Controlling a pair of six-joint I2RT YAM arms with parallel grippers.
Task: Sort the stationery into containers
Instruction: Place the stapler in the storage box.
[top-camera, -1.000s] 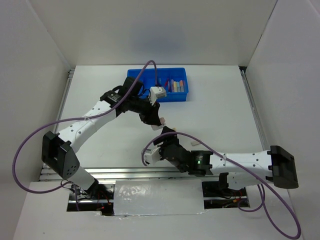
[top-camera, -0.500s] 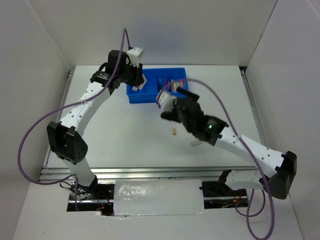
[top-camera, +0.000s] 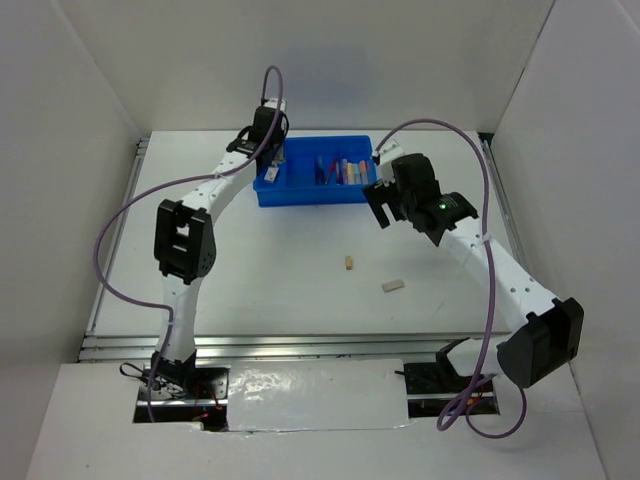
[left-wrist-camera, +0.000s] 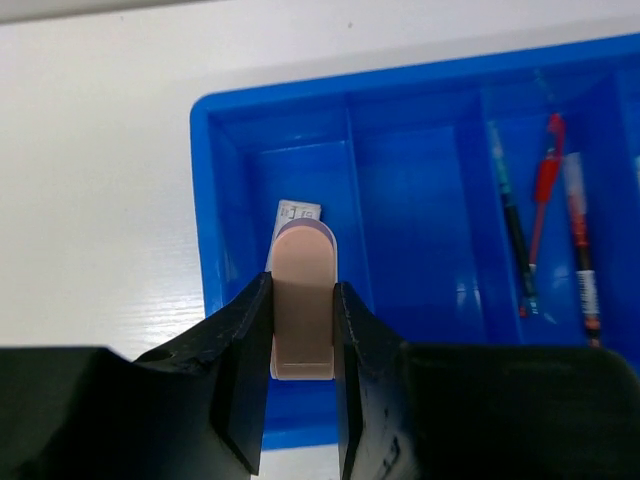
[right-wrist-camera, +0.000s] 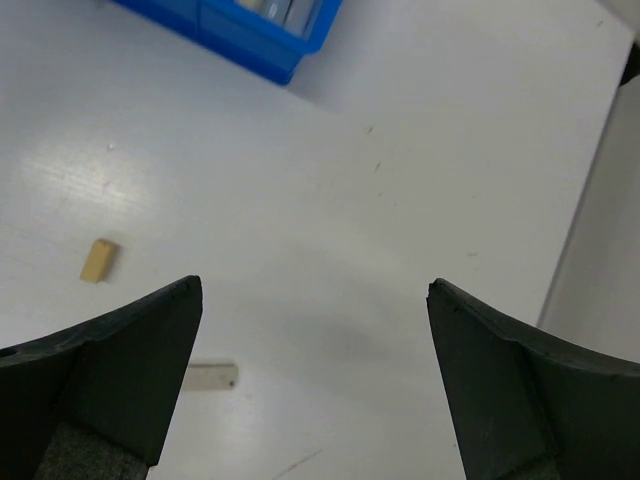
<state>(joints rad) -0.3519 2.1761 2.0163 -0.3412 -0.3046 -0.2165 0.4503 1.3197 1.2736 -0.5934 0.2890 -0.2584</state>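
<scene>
Moved: both arms, to tray (top-camera: 310, 196).
Left fingers (left-wrist-camera: 238, 370): pinching one eraser (left-wrist-camera: 302, 310).
Right fingers (right-wrist-camera: 100, 370): spread, empty.
Bench (top-camera: 250, 290): white; two bits (top-camera: 349, 263), tray's 6 o'clock.

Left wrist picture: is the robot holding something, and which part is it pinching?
Yes. The left gripper pinches a pinkish eraser by its two long sides, with the rounded end poking out over the blue tray.

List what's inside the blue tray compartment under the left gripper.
One white printed piece lies there. The left gripper, shut on a pinkish eraser, covers its near end and anything beneath.
</scene>
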